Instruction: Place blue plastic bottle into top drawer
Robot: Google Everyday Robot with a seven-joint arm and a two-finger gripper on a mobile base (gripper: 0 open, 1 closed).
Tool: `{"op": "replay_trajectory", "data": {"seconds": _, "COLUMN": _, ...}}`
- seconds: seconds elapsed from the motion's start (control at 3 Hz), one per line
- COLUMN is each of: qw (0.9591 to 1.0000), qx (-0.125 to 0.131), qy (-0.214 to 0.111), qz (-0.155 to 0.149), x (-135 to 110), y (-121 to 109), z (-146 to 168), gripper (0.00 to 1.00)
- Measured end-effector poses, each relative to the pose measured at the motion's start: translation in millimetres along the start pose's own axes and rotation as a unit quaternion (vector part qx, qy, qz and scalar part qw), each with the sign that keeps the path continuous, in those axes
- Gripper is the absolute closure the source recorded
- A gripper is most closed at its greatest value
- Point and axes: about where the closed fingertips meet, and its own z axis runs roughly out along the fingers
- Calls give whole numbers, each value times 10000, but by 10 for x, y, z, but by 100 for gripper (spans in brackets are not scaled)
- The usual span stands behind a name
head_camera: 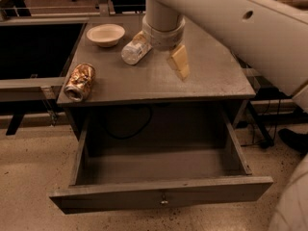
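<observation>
The blue plastic bottle [134,50] lies on its side on the grey cabinet top [211,78], near the back. Its far end is hidden behind my arm's white wrist. My gripper [176,61] hangs low over the top, just right of the bottle and close beside it. I cannot tell whether it touches the bottle. The top drawer [161,194] is pulled fully out below the top, and its inside shows nothing in it. Its small metal knob [164,202] is at the centre of the front panel.
A crushed coppery can [80,82] lies at the left front corner of the top. A pale bowl [105,34] stands at the back left, next to the bottle. A black cable [126,129] hangs behind the drawer. My large white arm [250,28] crosses the upper right.
</observation>
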Motion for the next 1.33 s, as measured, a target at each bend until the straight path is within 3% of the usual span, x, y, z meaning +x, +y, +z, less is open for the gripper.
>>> {"op": "replay_trajectory", "data": {"seconds": 0.33, "qw": 9977, "qx": 596, "qy": 16, "qz": -331, "x": -67, "y": -197, "z": 227, "gripper": 0}}
{"op": "replay_trajectory", "data": {"seconds": 1.0, "qw": 9977, "qx": 540, "qy": -23, "qz": -419, "x": -1, "y": -305, "z": 347, "gripper": 0}}
{"op": "replay_trajectory", "data": {"seconds": 1.33, "qw": 9924, "qx": 853, "qy": 272, "qz": -847, "x": 284, "y": -723, "z": 535, "gripper": 0}}
